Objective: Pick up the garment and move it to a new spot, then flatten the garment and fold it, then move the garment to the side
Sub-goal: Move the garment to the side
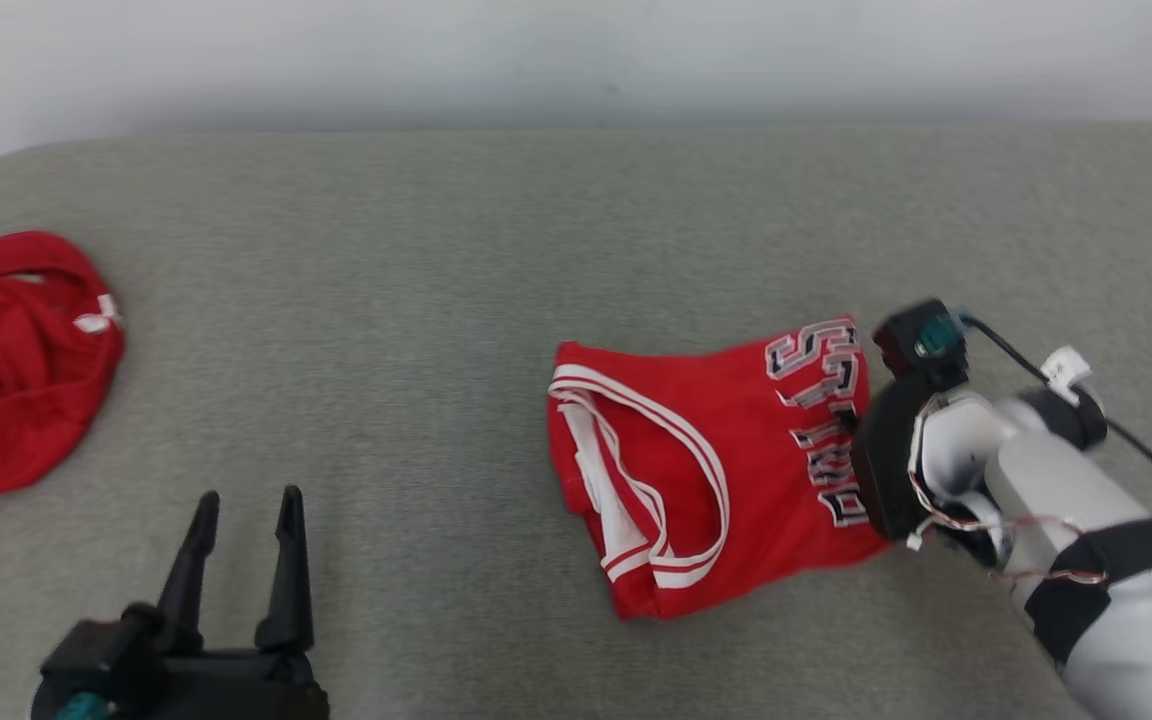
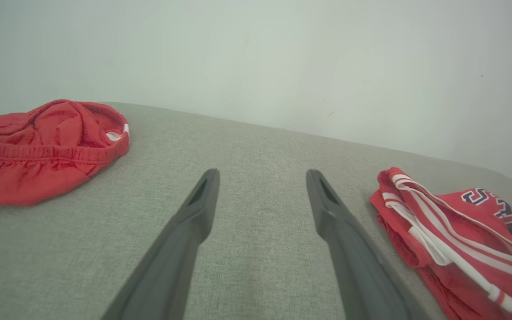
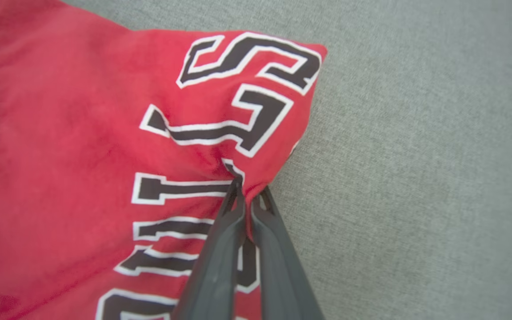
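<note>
And the right hand (image 3: 249, 192) is pinched tight on the soft red jersey (image 1: 696, 450), cloth puckering at its fingertips; the left hand (image 1: 249, 494) gapes wide, empty, grey woven counter (image 1: 436, 250) beneath it.

My right forearm (image 1: 1066, 500) is a smooth, pale grey-white shell with a black band (image 1: 1101, 580) round it. A black cable (image 1: 1146, 453) carrying a white tag (image 1: 1066, 368) trails off it, plus thin wires (image 1: 1046, 522), red and white I think. The left pincer (image 1: 248, 495) and right pincer (image 3: 250, 189) have long, tapered charcoal fingers (image 2: 349, 249).

Red jersey (image 1: 736, 430), white-trimmed with dark lettering, lies loosely folded right of centre.
</note>
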Robot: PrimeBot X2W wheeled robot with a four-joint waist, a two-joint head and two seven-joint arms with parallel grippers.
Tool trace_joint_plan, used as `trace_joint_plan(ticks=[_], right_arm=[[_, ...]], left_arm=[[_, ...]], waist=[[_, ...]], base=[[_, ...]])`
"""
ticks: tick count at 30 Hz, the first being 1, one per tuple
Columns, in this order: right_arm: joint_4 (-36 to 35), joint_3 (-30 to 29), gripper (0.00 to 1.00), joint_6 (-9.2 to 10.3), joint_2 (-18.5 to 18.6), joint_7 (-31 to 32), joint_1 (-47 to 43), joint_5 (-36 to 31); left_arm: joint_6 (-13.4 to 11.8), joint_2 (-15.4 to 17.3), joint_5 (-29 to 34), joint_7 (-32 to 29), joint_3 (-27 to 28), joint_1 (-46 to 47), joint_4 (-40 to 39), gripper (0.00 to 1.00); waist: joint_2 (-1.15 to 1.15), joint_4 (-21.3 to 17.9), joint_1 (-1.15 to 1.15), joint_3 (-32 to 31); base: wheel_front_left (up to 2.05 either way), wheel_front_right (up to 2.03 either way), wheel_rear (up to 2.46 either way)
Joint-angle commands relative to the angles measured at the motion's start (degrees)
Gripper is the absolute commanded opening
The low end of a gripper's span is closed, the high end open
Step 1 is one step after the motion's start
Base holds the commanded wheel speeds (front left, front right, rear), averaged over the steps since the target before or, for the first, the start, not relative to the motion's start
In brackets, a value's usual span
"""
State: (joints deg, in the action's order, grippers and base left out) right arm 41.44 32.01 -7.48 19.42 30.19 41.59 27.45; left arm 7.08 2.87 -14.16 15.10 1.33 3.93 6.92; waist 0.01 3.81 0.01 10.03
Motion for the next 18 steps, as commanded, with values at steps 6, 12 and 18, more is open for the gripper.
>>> trace_joint_plan(ticks=[6,12,18], right_arm=[[-3.78,9.33,0.00,0.06,4.28,-2.66,9.27,0.37],[-2.92,14.83,0.00,0.06,8.70,-6.45,14.23,1.62],[0.17,16.92,0.00,0.07,12.19,-13.01,18.78,2.58]], left_arm=[[0.32,0.43,1.98,0.04,2.61,3.93,-3.14,1.00],[0.32,1.82,4.25,0.03,1.30,6.06,-5.52,1.00],[0.32,5.05,4.67,0.03,-2.02,7.87,-7.46,1.00]], waist=[[-0.01,-11.42,-0.01,7.17],[-0.01,-17.01,-0.01,10.04],[-0.01,-21.60,-0.01,13.53]], base=[[0.00,0.00,0.00],[0.00,0.00,0.00],[0.00,0.00,0.00]])
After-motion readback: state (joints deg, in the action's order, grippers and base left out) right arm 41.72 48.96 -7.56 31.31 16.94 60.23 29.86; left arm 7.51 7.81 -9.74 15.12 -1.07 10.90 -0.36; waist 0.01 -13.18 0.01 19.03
